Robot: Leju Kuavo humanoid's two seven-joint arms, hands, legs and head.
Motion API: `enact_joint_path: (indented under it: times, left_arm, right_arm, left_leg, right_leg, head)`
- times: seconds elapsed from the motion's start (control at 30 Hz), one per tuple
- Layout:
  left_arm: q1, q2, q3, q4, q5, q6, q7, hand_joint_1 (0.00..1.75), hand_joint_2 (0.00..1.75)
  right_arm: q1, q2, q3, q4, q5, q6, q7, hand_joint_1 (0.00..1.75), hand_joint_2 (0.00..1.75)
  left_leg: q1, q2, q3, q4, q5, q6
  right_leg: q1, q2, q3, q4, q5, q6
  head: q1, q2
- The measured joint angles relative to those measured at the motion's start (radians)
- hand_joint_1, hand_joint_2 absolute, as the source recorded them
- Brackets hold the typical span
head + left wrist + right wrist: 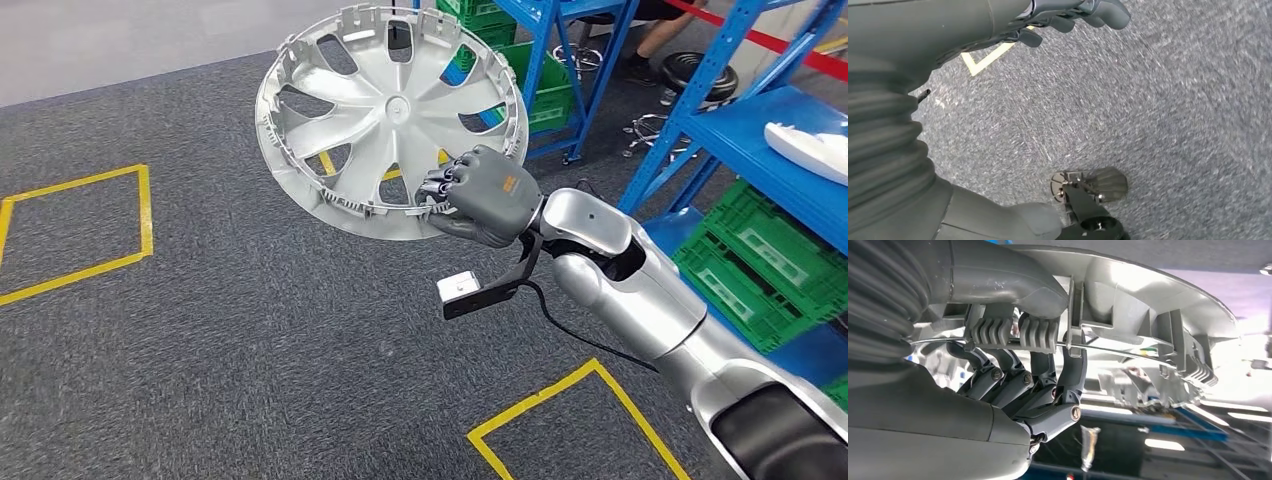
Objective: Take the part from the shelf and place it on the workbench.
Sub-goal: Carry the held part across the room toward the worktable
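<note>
Head view: right robot hand (487, 195) grips a silver hubcap (385, 112) by its lower rim, dark fingers curled over the edge, thumb in front. Hubcap is held up in the air, tilted, inner clip side facing the camera, above grey carpet (250, 330). Silver right arm (650, 300) runs from the lower right up to the hubcap; a small wrist camera (462, 293) hangs on a bracket under the wrist. Yellow tape squares (75, 235) mark the carpet below and to the left of the hubcap; another yellow corner lies below the arm. Blue shelving (760, 130) stands to the right of the hubcap, with a white part (810, 150) on one level and green crates (765, 265) lower down. More blue racking and green crates (545, 85) sit just behind the hubcap. A person's legs and a stool base show behind that racking.

Left wrist view: left robot hand (1073, 17) hangs over the grey carpet, holding nothing, fingers loosely curved and slightly apart. A yellow tape corner (983, 57) lies on the carpet just beside the fingers.

Right wrist view: right robot hand's fingers (1048, 390) hook over the hubcap's rim; ribbed clips hold its retaining wire ring (1118, 351). Thick thumb lies along the hubcap's inner face. Hubcap clips (1193, 365) line the rim away from the fingers.
</note>
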Motion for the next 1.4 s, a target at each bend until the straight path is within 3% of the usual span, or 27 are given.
enact_joint_path:
  times: [0.03, 0.1, 0.17, 0.23, 0.3, 0.37, 0.4, 0.43, 0.47, 0.53, 0.57, 0.6, 0.67, 0.73, 0.8, 0.87, 0.9, 0.97, 1.03, 1.1, 1.17, 1.23, 1.3, 1.37, 1.4]
  left_arm:
    - [-0.001, 0.000, 0.000, 0.000, 0.000, -0.006, 0.000, 0.00, 1.75]
    - [-0.001, 0.000, 0.000, 0.000, 0.000, -0.015, 0.001, 0.00, 1.75]
    - [0.003, 0.001, 0.000, 0.000, 0.001, -0.018, 0.006, 0.00, 1.75]
    - [0.004, 0.003, 0.000, 0.001, 0.001, -0.020, 0.010, 0.00, 1.75]
    - [0.002, 0.004, 0.000, 0.001, 0.001, -0.023, 0.011, 0.00, 1.75]
    - [0.001, 0.004, 0.000, 0.001, 0.001, -0.025, 0.011, 0.00, 1.75]
    - [0.001, 0.004, 0.000, 0.001, 0.001, -0.025, 0.012, 0.00, 1.75]
    - [0.002, 0.004, 0.000, 0.001, 0.001, -0.023, 0.012, 0.00, 1.75]
    - [0.002, 0.004, 0.000, 0.001, 0.001, -0.021, 0.012, 0.00, 1.75]
    - [0.000, 0.004, 0.001, 0.001, 0.002, -0.012, 0.011, 0.00, 1.75]
    - [-0.001, 0.004, 0.001, 0.000, 0.002, -0.008, 0.010, 0.00, 1.75]
    - [-0.002, 0.004, 0.001, 0.000, 0.002, -0.006, 0.010, 0.00, 1.75]
    - [-0.001, 0.005, 0.003, 0.000, 0.003, -0.004, 0.009, 0.00, 1.75]
    - [0.000, 0.007, 0.007, 0.000, 0.004, -0.004, 0.008, 0.00, 1.75]
    - [-0.002, 0.008, 0.010, -0.001, 0.004, -0.004, 0.004, 0.00, 1.75]
    - [-0.002, 0.006, 0.010, 0.000, 0.004, -0.002, -0.001, 0.00, 1.75]
    - [0.000, 0.006, 0.010, 0.000, 0.004, -0.001, -0.004, 0.00, 1.75]
    - [0.004, 0.005, 0.011, 0.000, 0.003, -0.001, -0.008, 0.00, 1.75]
    - [0.003, 0.004, 0.011, 0.000, 0.001, -0.002, -0.009, 0.00, 1.75]
    - [0.003, 0.002, 0.011, 0.000, -0.001, -0.005, -0.010, 0.00, 1.75]
    - [0.006, 0.002, 0.011, 0.000, -0.002, -0.007, -0.010, 0.00, 1.75]
    - [0.009, 0.002, 0.011, 0.000, -0.002, -0.007, -0.009, 0.00, 1.75]
    - [0.005, 0.002, 0.011, 0.000, -0.004, -0.007, -0.010, 0.00, 1.75]
    - [0.001, 0.002, 0.011, 0.000, -0.006, -0.007, -0.009, 0.00, 1.75]
    - [0.001, 0.002, 0.011, 0.000, -0.006, -0.007, -0.009, 0.00, 1.75]
  right_arm:
    - [0.001, 0.000, -0.001, -0.002, 0.001, 0.000, 0.001, 1.75, 1.75]
    - [0.005, -0.001, -0.005, -0.004, 0.006, 0.000, 0.005, 1.75, 1.75]
    - [0.008, 0.000, -0.008, -0.010, 0.010, 0.000, 0.009, 1.75, 1.75]
    - [0.009, 0.001, -0.011, -0.016, 0.011, -0.001, 0.011, 1.75, 1.75]
    - [0.011, 0.002, -0.016, -0.020, 0.012, -0.002, 0.012, 1.75, 1.75]
    - [0.015, 0.001, -0.018, -0.020, 0.013, -0.002, 0.011, 1.75, 1.75]
    - [0.017, 0.001, -0.019, -0.020, 0.013, -0.002, 0.010, 1.75, 1.75]
    - [0.018, 0.001, -0.019, -0.020, 0.013, -0.002, 0.008, 1.75, 1.75]
    - [0.017, 0.002, -0.019, -0.020, 0.014, -0.002, 0.007, 1.75, 1.75]
    - [0.012, 0.004, -0.019, -0.020, 0.015, 0.000, 0.004, 1.75, 1.75]
    - [0.008, 0.005, -0.019, -0.020, 0.016, 0.002, 0.003, 1.75, 1.75]
    - [0.003, 0.008, -0.019, -0.020, 0.017, 0.003, 0.002, 1.75, 1.75]
    - [-0.004, 0.015, -0.020, -0.019, 0.018, 0.004, 0.001, 1.75, 1.75]
    - [-0.008, 0.021, -0.020, -0.019, 0.018, 0.004, -0.002, 1.75, 1.75]
    - [-0.007, 0.021, -0.021, -0.018, 0.018, 0.004, -0.004, 1.75, 1.75]
    - [-0.001, 0.019, -0.021, -0.016, 0.019, 0.003, -0.005, 1.75, 1.75]
    - [0.002, 0.016, -0.021, -0.015, 0.018, 0.003, -0.006, 1.75, 1.75]
    - [0.008, 0.004, -0.022, -0.015, 0.015, 0.002, -0.006, 1.75, 1.75]
    - [0.015, -0.015, -0.027, -0.017, 0.007, -0.002, -0.007, 1.75, 1.75]
    - [0.027, -0.034, -0.037, -0.020, 0.001, -0.006, -0.011, 1.75, 1.75]
    - [0.036, -0.045, -0.043, -0.023, -0.002, -0.009, -0.015, 1.75, 1.75]
    - [0.040, -0.048, -0.046, -0.026, -0.002, -0.011, -0.018, 1.75, 1.75]
    - [0.044, -0.054, -0.049, -0.029, -0.003, -0.012, -0.018, 1.75, 1.75]
    - [0.048, -0.061, -0.052, -0.031, -0.003, -0.013, -0.019, 1.75, 1.75]
    - [0.049, -0.063, -0.052, -0.031, -0.003, -0.013, -0.019, 1.75, 1.75]
  left_leg:
    - [0.000, -0.014, -0.003, 0.002, 0.001, -0.005]
    - [0.003, -0.037, -0.012, 0.002, 0.006, -0.019]
    - [0.007, -0.050, -0.020, 0.000, 0.010, -0.033]
    - [0.004, -0.001, -0.042, 0.035, -0.012, -0.041]
    - [0.001, 0.069, -0.095, 0.146, -0.072, -0.046]
    - [0.004, 0.090, -0.148, 0.264, -0.117, -0.050]
    - [0.005, 0.093, -0.154, 0.280, -0.115, -0.051]
    - [0.006, 0.097, -0.140, 0.259, -0.096, -0.051]
    - [0.006, 0.107, -0.108, 0.201, -0.066, -0.050]
    - [0.000, 0.151, -0.036, 0.068, -0.022, -0.043]
    - [-0.004, 0.166, -0.015, 0.026, -0.012, -0.036]
    - [-0.008, 0.170, -0.007, 0.007, -0.011, -0.029]
    - [-0.010, 0.145, -0.009, 0.003, -0.007, -0.016]
    - [-0.006, 0.119, -0.005, -0.003, -0.001, -0.004]
    - [0.001, 0.093, -0.003, -0.007, 0.002, 0.005]
    - [0.002, 0.065, -0.004, -0.006, 0.003, 0.008]
    - [0.002, 0.050, -0.005, -0.004, 0.003, 0.008]
    - [0.003, 0.019, -0.005, 0.000, 0.003, 0.007]
    - [0.004, -0.012, -0.007, 0.005, 0.003, 0.000]
    - [0.006, -0.037, -0.015, 0.007, 0.007, -0.014]
    - [0.009, -0.056, -0.024, 0.002, 0.013, -0.029]
    - [0.006, -0.016, -0.036, 0.015, 0.003, -0.038]
    - [0.002, 0.060, -0.075, 0.103, -0.048, -0.042]
    - [0.006, 0.088, -0.133, 0.231, -0.104, -0.048]
    - [0.007, 0.091, -0.149, 0.266, -0.111, -0.050]
  right_leg:
    - [-0.001, 0.018, 0.025, -0.052, 0.017, -0.001]
    - [0.001, 0.033, 0.043, -0.091, 0.019, -0.006]
    - [0.003, 0.008, 0.044, -0.096, 0.026, -0.017]
    - [0.002, -0.017, 0.047, -0.104, 0.031, -0.032]
    - [0.004, -0.042, 0.049, -0.107, 0.032, -0.042]
    - [0.007, -0.069, 0.049, -0.107, 0.030, -0.045]
    - [0.008, -0.083, 0.049, -0.107, 0.030, -0.045]
    - [0.008, -0.096, 0.049, -0.106, 0.029, -0.045]
    - [0.008, -0.109, 0.050, -0.106, 0.027, -0.043]
    - [0.012, -0.132, 0.051, -0.101, 0.022, -0.036]
    - [0.015, -0.143, 0.051, -0.099, 0.019, -0.031]
    - [0.018, -0.154, 0.051, -0.098, 0.017, -0.026]
    - [0.019, -0.177, 0.055, -0.099, 0.015, -0.017]
    - [0.012, -0.142, 0.047, -0.072, -0.008, -0.007]
    - [0.006, -0.069, -0.001, 0.033, -0.063, 0.001]
    - [0.005, -0.040, -0.064, 0.158, -0.109, 0.005]
    - [0.005, -0.037, -0.080, 0.184, -0.109, 0.005]
    - [0.004, -0.030, -0.054, 0.119, -0.055, 0.003]
    - [0.001, 0.010, 0.010, -0.020, 0.003, -0.001]
    - [0.002, 0.039, 0.044, -0.091, 0.019, -0.004]
    - [0.004, 0.024, 0.046, -0.096, 0.022, -0.011]
    - [0.003, 0.003, 0.049, -0.104, 0.029, -0.024]
    - [0.004, -0.023, 0.051, -0.110, 0.032, -0.036]
    - [0.006, -0.052, 0.051, -0.110, 0.030, -0.041]
    - [0.007, -0.066, 0.052, -0.110, 0.029, -0.042]
  head:
    - [0.000, 0.000]
    - [0.000, 0.000]
    - [0.000, 0.000]
    - [-0.005, 0.000]
    - [-0.010, 0.000]
    - [-0.010, 0.000]
    - [-0.010, 0.000]
    - [-0.010, 0.000]
    - [-0.010, 0.000]
    - [-0.010, 0.000]
    - [-0.008, 0.000]
    - [-0.006, 0.000]
    - [-0.003, 0.000]
    - [-0.001, 0.000]
    - [0.001, 0.000]
    - [0.002, 0.000]
    - [0.002, 0.000]
    - [0.002, 0.000]
    - [0.002, 0.000]
    - [0.002, 0.000]
    - [0.003, 0.000]
    - [-0.001, 0.000]
    - [-0.005, 0.000]
    - [-0.006, 0.000]
    - [-0.007, 0.000]
